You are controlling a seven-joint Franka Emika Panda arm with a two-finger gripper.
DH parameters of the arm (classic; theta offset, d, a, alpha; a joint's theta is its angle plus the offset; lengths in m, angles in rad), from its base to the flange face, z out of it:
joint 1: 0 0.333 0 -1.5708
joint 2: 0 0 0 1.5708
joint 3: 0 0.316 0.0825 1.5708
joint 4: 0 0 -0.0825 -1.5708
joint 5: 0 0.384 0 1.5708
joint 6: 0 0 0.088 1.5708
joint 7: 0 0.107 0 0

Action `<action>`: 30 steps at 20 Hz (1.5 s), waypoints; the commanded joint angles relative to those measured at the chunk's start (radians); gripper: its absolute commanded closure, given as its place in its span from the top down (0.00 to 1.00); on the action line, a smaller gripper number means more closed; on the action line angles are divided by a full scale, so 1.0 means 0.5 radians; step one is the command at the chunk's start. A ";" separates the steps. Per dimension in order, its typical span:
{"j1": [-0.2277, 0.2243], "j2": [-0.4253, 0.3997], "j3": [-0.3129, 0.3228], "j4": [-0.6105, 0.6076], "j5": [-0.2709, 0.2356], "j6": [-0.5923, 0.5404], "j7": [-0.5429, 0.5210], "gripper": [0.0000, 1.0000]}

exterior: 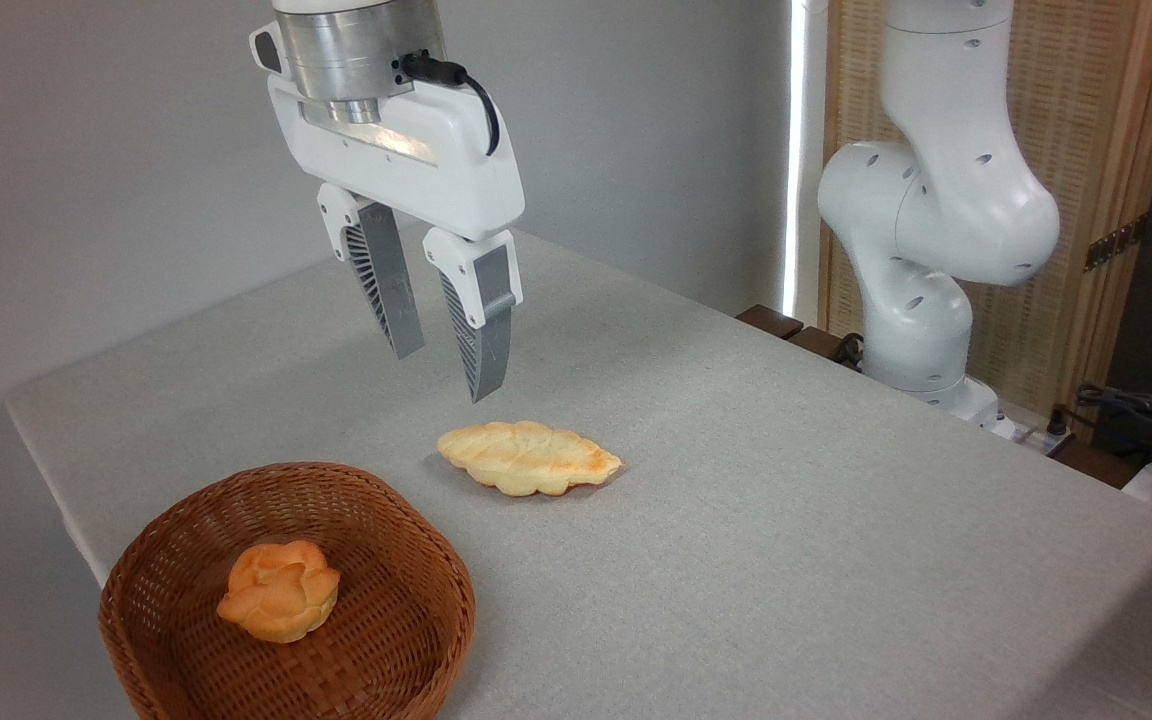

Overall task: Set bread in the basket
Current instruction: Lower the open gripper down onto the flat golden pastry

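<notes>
The bread, a long flat braided loaf, pale golden with toasted patches, lies on the grey table near the middle. My gripper hangs in the air above and a little to the left of the loaf, apart from it, open with nothing between its fingers. The basket, round, shallow and reddish-brown wicker, sits at the table's front left corner, left of and nearer than the loaf.
A small round orange-golden bun lies inside the basket. The arm's white base stands at the table's far right edge, with cables beside it. The table's left edge runs close to the basket.
</notes>
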 commanded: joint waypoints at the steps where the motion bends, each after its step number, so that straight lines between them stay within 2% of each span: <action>1: -0.019 -0.022 0.016 -0.028 0.001 0.026 -0.005 1.00; 8: -0.019 -0.022 0.003 -0.034 0.001 0.016 -0.008 1.00; 12: -0.037 -0.043 -0.027 -0.138 -0.026 0.062 -0.014 1.00; 15: -0.049 -0.123 -0.076 -0.310 -0.029 0.237 -0.014 1.00; 18: -0.089 -0.276 -0.092 -0.583 -0.029 0.421 -0.008 1.00; 20: -0.175 -0.320 -0.089 -0.699 -0.026 0.467 0.032 1.00; 23: -0.273 -0.317 -0.089 -0.807 -0.026 0.474 0.341 1.00; 27: -0.316 -0.323 -0.089 -0.927 -0.020 0.474 0.725 1.00; 30: -0.316 -0.326 -0.089 -0.988 -0.005 0.474 1.025 1.00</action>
